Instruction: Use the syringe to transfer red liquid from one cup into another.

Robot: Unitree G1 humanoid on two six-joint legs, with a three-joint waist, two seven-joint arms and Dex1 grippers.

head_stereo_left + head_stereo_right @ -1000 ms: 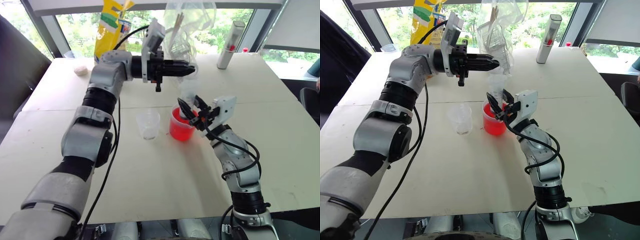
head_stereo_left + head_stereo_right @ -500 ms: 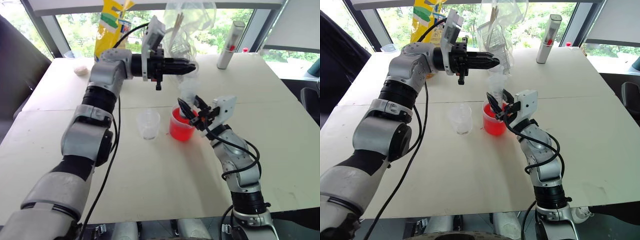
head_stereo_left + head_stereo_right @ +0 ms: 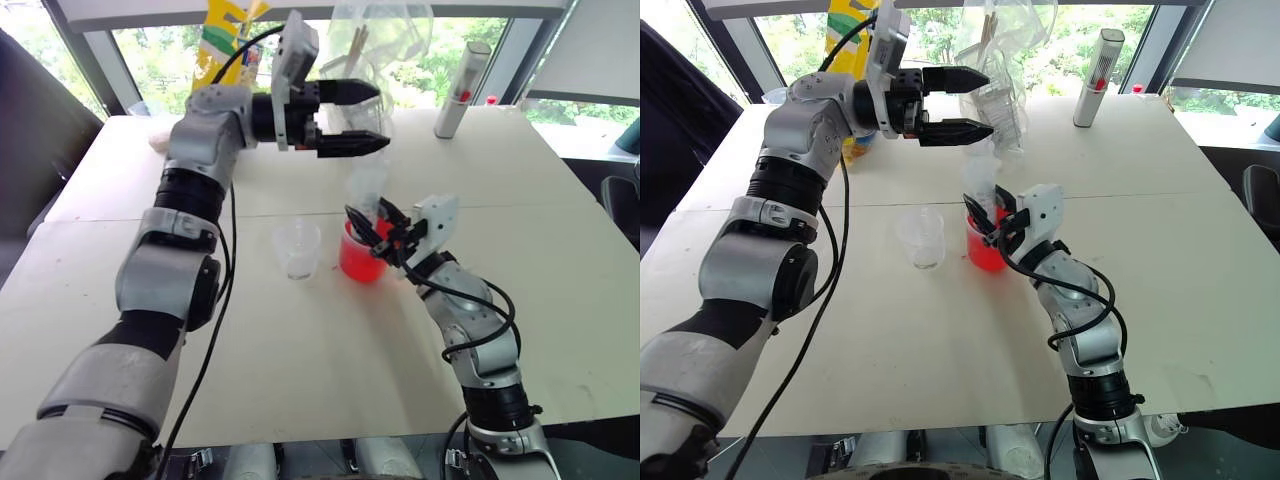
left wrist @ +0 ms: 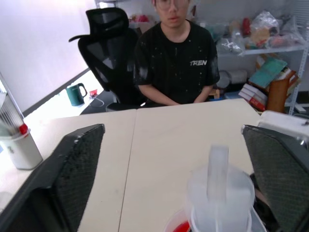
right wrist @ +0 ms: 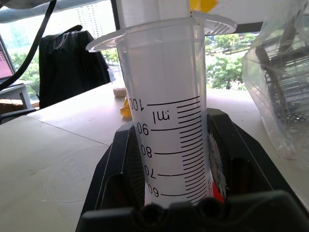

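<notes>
1. Right tool (image 3: 375,222) is clamped on the syringe (image 3: 367,190), upright in the red beaker (image 3: 361,258).
2. Left tool (image 3: 362,116) hangs above the plunger, fingers apart.
3. Clear cup (image 3: 297,248) stands just beside the beaker on the table (image 3: 300,340).

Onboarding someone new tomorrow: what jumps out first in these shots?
The red beaker mid-table, with the clear syringe standing upright in it, clamped by the right gripper. Just above, the left gripper hangs with its fingers wide apart. A small clear cup stands beside the beaker.
</notes>
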